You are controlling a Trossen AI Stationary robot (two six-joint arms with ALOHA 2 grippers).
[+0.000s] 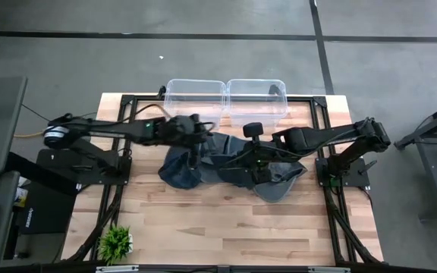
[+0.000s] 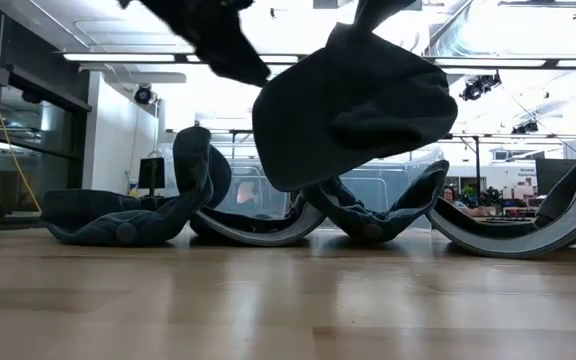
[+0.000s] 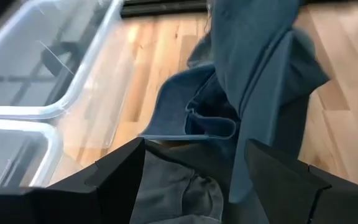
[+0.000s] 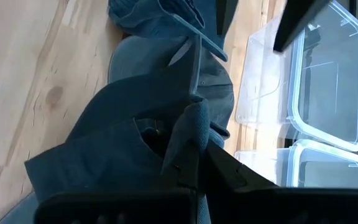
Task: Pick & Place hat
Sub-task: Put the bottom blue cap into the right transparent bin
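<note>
From above, the dark blue-grey hats (image 1: 226, 165) lie in one overlapping heap at the middle of the wooden table (image 1: 218, 227), and both arms cover part of it, so single hats cannot be told apart there. The low view is clearer: four hats rest on the tabletop in a row, brims curled up, the rightmost cut off by the picture's edge, and a fifth hat (image 2: 353, 110) hangs above them, its top cut off by the frame along with whatever holds it.

The right gripper (image 4: 194, 165) sits over the middle of the pile with its fingers pressed together, pinching a fold of hat fabric; in its wrist view the cloth bunches up right at the fingertips. Whether this pinched hat is the one seen hanging in the low view cannot be told for certain.

The left gripper (image 3: 194, 171) is at the pile's left end, near the bins, with its two fingers spread wide. Grey-blue fabric lies between and beyond them, but the fingers do not close on it, and whether they touch it is hard to make out.

Two clear plastic bins (image 1: 226, 97) stand side by side, touching, at the far edge of the table; both look empty. One small green potted plant (image 1: 115, 243) stands at the near left corner, well apart from the hats.
</note>
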